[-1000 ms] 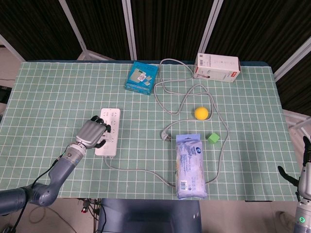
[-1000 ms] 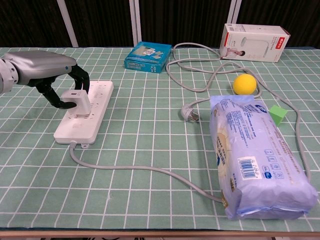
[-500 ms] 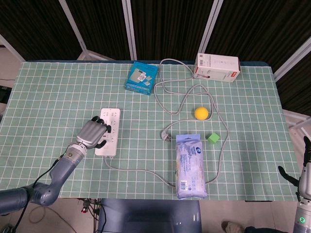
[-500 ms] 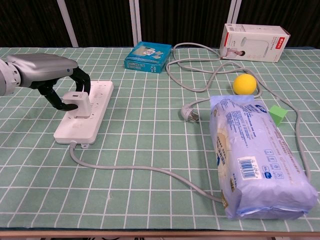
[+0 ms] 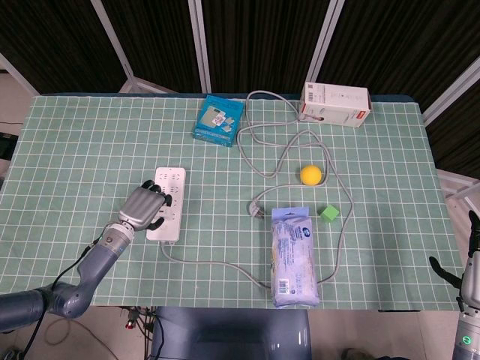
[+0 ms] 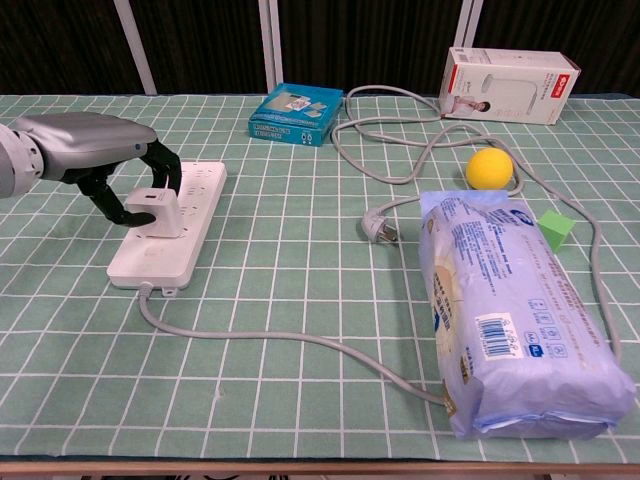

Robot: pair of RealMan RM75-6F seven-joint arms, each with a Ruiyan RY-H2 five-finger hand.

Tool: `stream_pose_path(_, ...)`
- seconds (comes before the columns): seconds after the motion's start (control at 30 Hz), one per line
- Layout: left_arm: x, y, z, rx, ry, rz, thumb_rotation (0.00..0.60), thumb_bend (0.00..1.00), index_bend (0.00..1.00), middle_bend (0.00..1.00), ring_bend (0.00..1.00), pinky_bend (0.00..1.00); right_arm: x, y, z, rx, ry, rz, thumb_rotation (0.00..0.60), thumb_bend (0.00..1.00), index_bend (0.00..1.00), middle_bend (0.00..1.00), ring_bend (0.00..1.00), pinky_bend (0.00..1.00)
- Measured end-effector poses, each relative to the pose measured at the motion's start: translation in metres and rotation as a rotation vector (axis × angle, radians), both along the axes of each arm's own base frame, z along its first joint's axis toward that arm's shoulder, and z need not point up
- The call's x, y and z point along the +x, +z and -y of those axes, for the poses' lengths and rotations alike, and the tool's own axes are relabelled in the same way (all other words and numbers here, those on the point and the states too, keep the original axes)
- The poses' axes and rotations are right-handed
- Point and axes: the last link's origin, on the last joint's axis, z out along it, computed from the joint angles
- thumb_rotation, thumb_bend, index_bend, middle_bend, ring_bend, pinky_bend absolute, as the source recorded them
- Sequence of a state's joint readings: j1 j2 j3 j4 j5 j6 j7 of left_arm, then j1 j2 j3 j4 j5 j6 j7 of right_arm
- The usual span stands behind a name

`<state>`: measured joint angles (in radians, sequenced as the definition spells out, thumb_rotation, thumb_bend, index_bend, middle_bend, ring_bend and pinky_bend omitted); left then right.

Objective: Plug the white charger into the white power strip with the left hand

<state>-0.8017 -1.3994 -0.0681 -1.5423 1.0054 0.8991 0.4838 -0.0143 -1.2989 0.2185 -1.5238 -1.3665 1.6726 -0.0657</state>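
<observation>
- While our left hand (image 6: 95,150) is curled over the white charger (image 6: 155,208), fingers pinching it from both sides, the charger stands upright on the white power strip (image 6: 170,225), toward the near end.
- We judge it seated or nearly so; the prongs aren't visible, so we can't confirm full insertion.
- Risk: if we let go and pull away with a finger hooked on the charger body, we drag it back out or tip it.
- Risk: pushing down off-axis could skid the strip on the green gridded table (image 6: 300,300); nothing pins it.
- Strip's grey cable (image 6: 300,338) trails off toward the blue-white packet (image 6: 515,320); a strip shift would tug it.
- From the head view the hand (image 5: 141,206) hides the charger entirely; only the chest view shows it.
- Our right hand (image 5: 471,262) is cut off at the frame edge, well apart from the work; we can't tell how its fingers lie.
- Socket layout under the charger is too small to read.
</observation>
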Motion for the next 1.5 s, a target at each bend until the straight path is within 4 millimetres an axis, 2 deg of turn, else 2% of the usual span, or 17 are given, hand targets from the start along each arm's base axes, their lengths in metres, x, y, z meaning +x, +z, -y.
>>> stream_pose_path(0.73,-0.006,-0.008,0.0,0.006,0.003,-0.012,0.6,0.39,0.58,0.58,0.23,0.15,0.0,0.0,0.0,-0.004,0.0,0.004,0.6,0.13,0.01,0.0,0.0,0.0)
stream_pose_path(0.8,-0.004,-0.007,0.0,0.007,-0.003,-0.01,0.6,0.39,0.55,0.54,0.23,0.14,0.0,0.0,0.0,-0.004,0.0,0.004,0.6,0.13,0.01,0.0,0.0,0.0)
stream_pose_path(0.87,-0.002,-0.006,0.0,0.006,-0.011,-0.008,0.6,0.38,0.47,0.43,0.19,0.11,0.0,0.0,0.0,-0.003,0.0,0.004,0.6,0.13,0.01,0.0,0.0,0.0)
stream_pose_path(0.97,-0.001,-0.004,0.001,-0.006,-0.015,-0.014,0.6,0.35,0.32,0.22,0.08,0.04,0.0,0.0,-0.001,-0.002,0.0,0.003,0.6,0.13,0.01,0.0,0.0,0.0)
stream_pose_path(1.1,-0.003,-0.001,0.002,-0.04,-0.013,-0.058,0.6,0.3,0.21,0.04,0.0,0.0,0.0,0.0,-0.001,0.003,-0.005,0.002,0.6,0.13,0.01,0.0,0.0,0.0)
stream_pose_path(1.2,-0.003,0.003,0.003,-0.052,-0.017,-0.098,0.6,0.29,0.17,0.0,0.0,0.0,0.0,0.0,-0.001,0.006,-0.008,-0.001,0.6,0.13,0.01,0.0,0.0,0.0)
stream_pose_path(1.5,0.009,0.013,0.004,-0.012,-0.049,-0.109,0.6,0.29,0.15,0.0,0.0,0.01,0.0,0.0,-0.002,0.011,-0.014,-0.005,0.6,0.13,0.01,0.0,0.0,0.0)
